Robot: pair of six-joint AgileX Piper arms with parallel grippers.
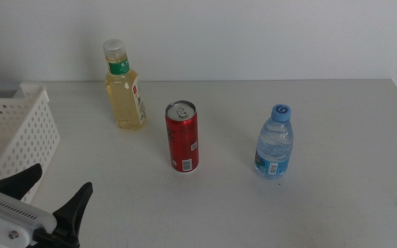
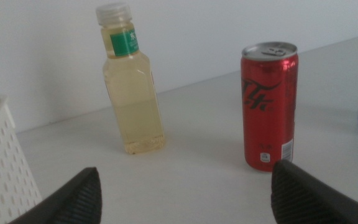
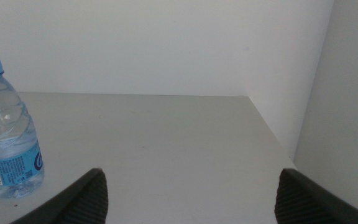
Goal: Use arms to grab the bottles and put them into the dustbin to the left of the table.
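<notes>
**Three drinks stand upright on the table as the left gripper moves with jaws spread**

Three containers are seen standing apart on the off-white table (image 1: 336, 124). At 11 o'clock from the red can (image 1: 182, 136), the bottle of pale yellow liquid (image 1: 125, 86) is topped by a white cap and ringed by a green neck label; its writing cannot be read. Black script is carried on the can, illegible at this size. At 3 o'clock from the can, the blue-capped water bottle (image 1: 275, 142) is wrapped in a blue label. Bare tabletop is left between all three. The perforated white dustbin (image 1: 16, 134) is set at the table's 9 o'clock edge. The left gripper (image 1: 55, 194) moves empty beside it, jaws wide apart. The right gripper (image 3: 191, 196) is likewise shown spread and empty, near the water bottle.
</notes>
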